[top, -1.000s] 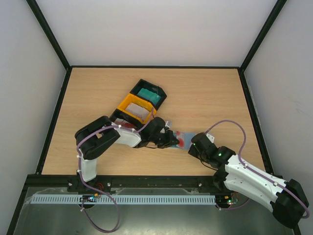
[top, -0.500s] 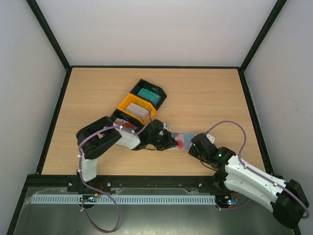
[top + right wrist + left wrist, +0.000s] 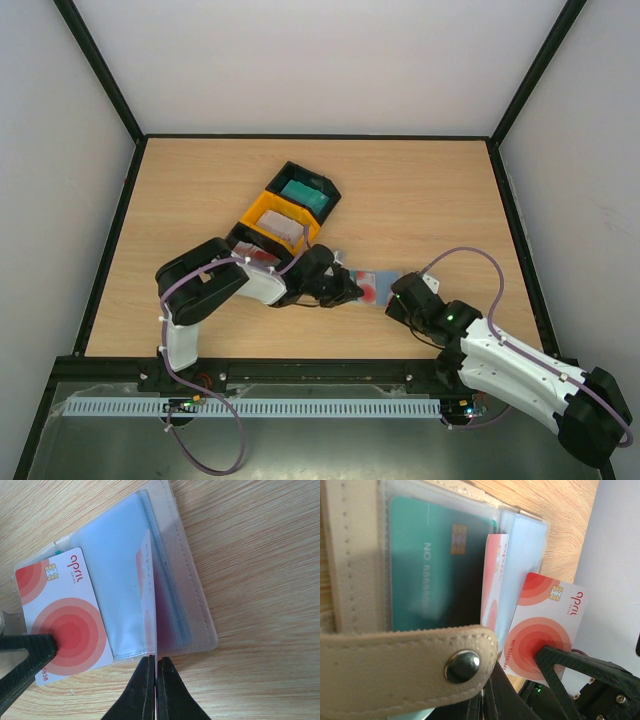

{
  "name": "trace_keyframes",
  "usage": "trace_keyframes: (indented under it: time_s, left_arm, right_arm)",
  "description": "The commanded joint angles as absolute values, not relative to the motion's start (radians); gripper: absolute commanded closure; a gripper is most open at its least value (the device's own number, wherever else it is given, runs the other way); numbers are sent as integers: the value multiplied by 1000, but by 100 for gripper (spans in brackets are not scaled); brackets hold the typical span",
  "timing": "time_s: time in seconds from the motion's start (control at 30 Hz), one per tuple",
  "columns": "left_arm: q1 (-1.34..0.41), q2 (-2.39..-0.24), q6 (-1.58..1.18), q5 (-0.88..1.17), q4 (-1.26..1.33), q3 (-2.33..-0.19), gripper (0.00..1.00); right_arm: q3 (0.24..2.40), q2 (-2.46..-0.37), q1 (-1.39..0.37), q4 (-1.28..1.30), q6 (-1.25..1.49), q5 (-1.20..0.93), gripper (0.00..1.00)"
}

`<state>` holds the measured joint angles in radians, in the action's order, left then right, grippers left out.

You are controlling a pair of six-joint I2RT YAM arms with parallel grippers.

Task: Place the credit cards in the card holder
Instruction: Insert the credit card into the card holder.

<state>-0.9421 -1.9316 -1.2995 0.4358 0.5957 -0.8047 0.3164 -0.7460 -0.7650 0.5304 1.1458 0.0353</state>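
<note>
The beige card holder [image 3: 386, 279] lies open between the arms, a teal card [image 3: 430, 560] in one clear sleeve. My right gripper [image 3: 153, 659] is shut on the edge of a red-and-white card [image 3: 144, 575] that stands upright. A second red-and-white credit card [image 3: 70, 615] is held in my left gripper, and also shows in the left wrist view [image 3: 547, 620]. My left gripper [image 3: 491, 687] is shut beneath the snap strap [image 3: 395, 665]. Its tip [image 3: 50, 647] shows over the card's big red circle.
Behind the left arm a black tray [image 3: 292, 166] holds teal cards [image 3: 300, 190]. A yellow tray [image 3: 262, 214] next to it holds pale cards [image 3: 286, 232]. Bare wooden table stretches to the left, right and far side, inside a black frame.
The left gripper has drawn back slightly to the left from the card holder. The right gripper keeps its pinch on the card and has hardly moved.
</note>
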Motion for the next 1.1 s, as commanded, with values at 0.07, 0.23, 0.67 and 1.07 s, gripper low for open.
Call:
trace_keyframes:
  time_s: [0.07,0.23,0.67,1.07]
  left_arm:
    - [-923,-1934,-1278,391,536,-792,98]
    - [-929,-1942,-1283,406,558,-792,98]
    - [-970,-1990,-1267,457,589,-849,98]
    - [-976,-2014,-1278,428,604,-849,98]
  right_arm:
    - [285,-756,-762,570,1158,54,98]
    - [283,-755,-762,563,1156,50,98]
    - [272,-755,-762,543,1155,36,98]
    - [296,-741,-762,562,1145,58,98]
